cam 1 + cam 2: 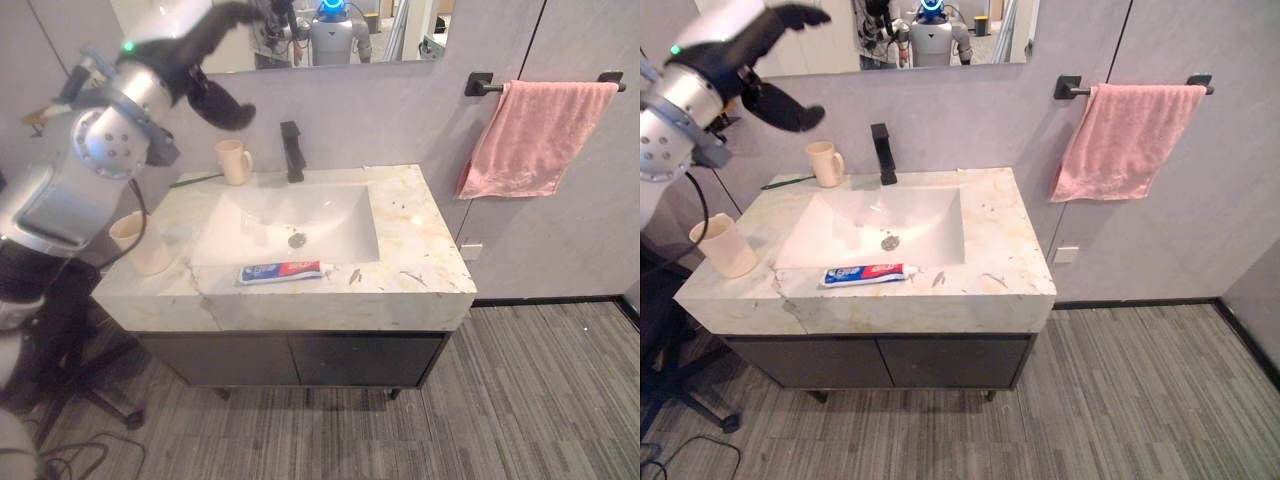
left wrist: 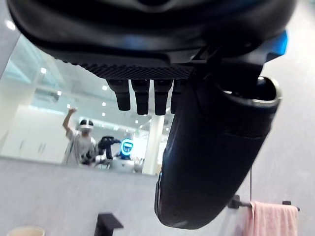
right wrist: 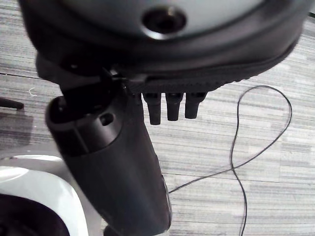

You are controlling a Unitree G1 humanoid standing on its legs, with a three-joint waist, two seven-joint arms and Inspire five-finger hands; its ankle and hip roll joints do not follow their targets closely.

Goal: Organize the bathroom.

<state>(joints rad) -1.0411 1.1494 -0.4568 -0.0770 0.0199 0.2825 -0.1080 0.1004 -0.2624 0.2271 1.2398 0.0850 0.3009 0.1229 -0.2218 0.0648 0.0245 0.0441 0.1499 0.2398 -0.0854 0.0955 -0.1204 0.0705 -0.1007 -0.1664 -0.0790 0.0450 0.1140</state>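
Observation:
A red, white and blue toothpaste tube (image 1: 283, 271) lies on the marble counter (image 1: 420, 250) along the front rim of the white sink (image 1: 290, 222). One cream cup (image 1: 234, 161) stands at the back beside the black faucet (image 1: 291, 152); a second cream cup (image 1: 140, 243) stands near the counter's left edge. A thin dark toothbrush (image 1: 788, 182) lies at the back left. My left hand (image 1: 190, 55) is raised high above the back left corner, before the mirror, open and empty. My right hand (image 3: 118, 167) hangs over the grey floor, fingers relaxed, holding nothing.
A pink towel (image 1: 535, 140) hangs on a black bar on the wall to the right. Dark cabinet doors (image 1: 290, 360) sit below the counter. A black office chair (image 1: 70, 370) stands at the left. In the mirror (image 2: 59, 113) a person shows with one arm raised.

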